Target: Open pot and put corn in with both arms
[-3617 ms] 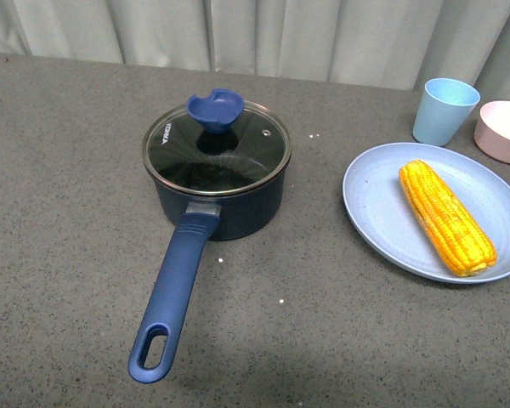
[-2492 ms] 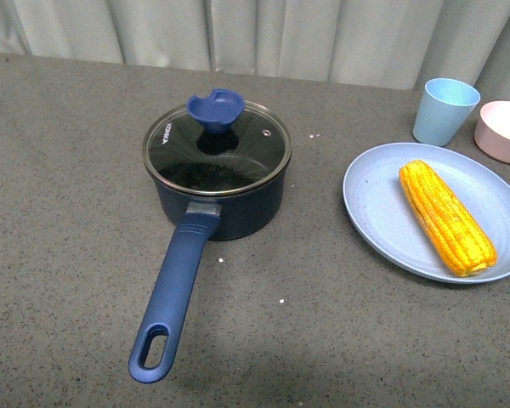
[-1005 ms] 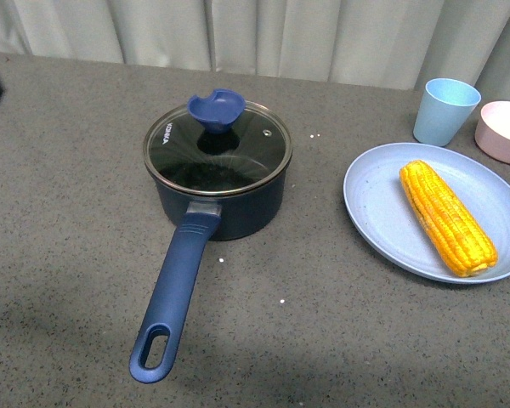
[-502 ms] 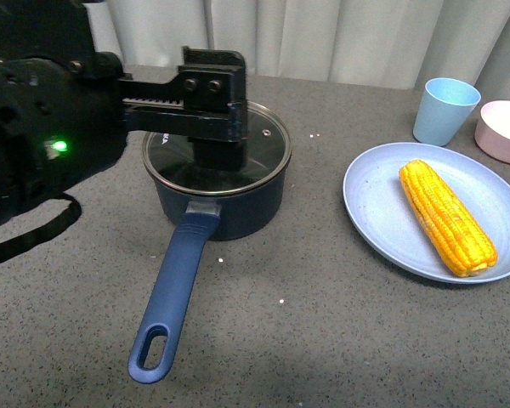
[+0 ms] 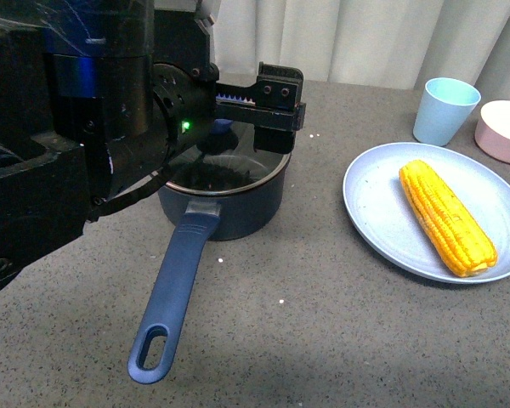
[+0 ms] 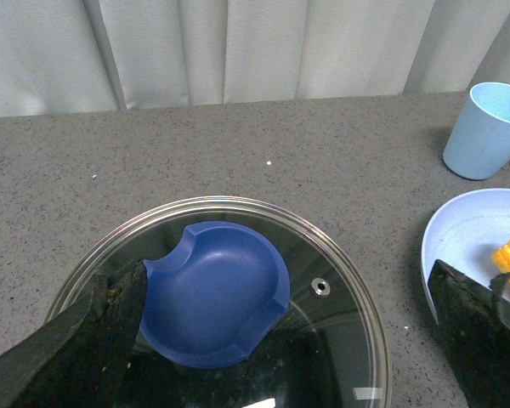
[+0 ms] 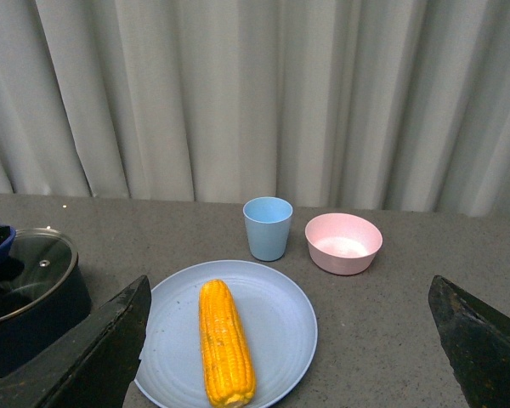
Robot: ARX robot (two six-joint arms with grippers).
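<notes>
Over pot (image 5: 238,208) lid (image 6: 344,285), left claw (image 6: 286,276) spread wide; corn (image 5: 446,217) lying on plate (image 5: 374,204).

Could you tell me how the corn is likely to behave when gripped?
The corn looks rigid, so it probably won't flex. Its round, tapered shape may roll on the smooth plate if nudged. Bumpy kernels likely aid grip.

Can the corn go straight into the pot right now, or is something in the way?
Not yet. The glass lid sits on the pot, covering its mouth, with the left gripper open over the knob. The corn lies on the plate; nothing stands on the table between plate and pot.
</notes>
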